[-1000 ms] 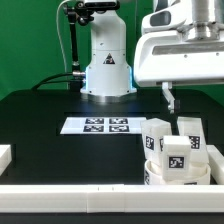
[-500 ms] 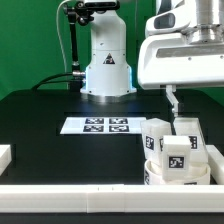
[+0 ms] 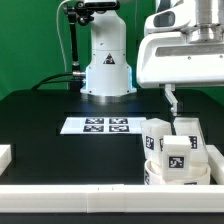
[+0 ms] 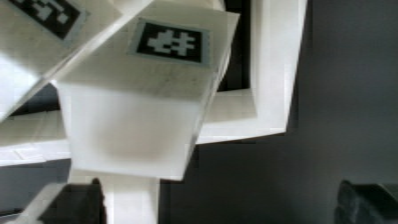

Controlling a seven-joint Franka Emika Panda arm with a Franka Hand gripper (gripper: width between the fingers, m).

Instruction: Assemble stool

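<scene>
The stool's white parts sit in a pile at the exterior view's lower right. The round seat (image 3: 153, 174) lies underneath. Tagged leg blocks (image 3: 177, 152) rest on and around it, one (image 3: 157, 134) further back. My gripper (image 3: 172, 100) hangs just above and behind the pile; one finger shows there. In the wrist view a tagged leg block (image 4: 146, 100) fills the picture close below. My gripper (image 4: 214, 208) is open, with its dark fingertips (image 4: 64, 204) far apart. A white part reaches down beside one fingertip, and I cannot tell if they touch.
The marker board (image 3: 97, 125) lies flat on the black table in front of the robot base (image 3: 107, 72). A plain white block (image 3: 4, 155) sits at the exterior view's left edge. A long white bar (image 3: 90, 196) runs along the front.
The gripper shifted slightly down over the pile, then held still. The leg block further back has moved slightly left in the exterior view.
</scene>
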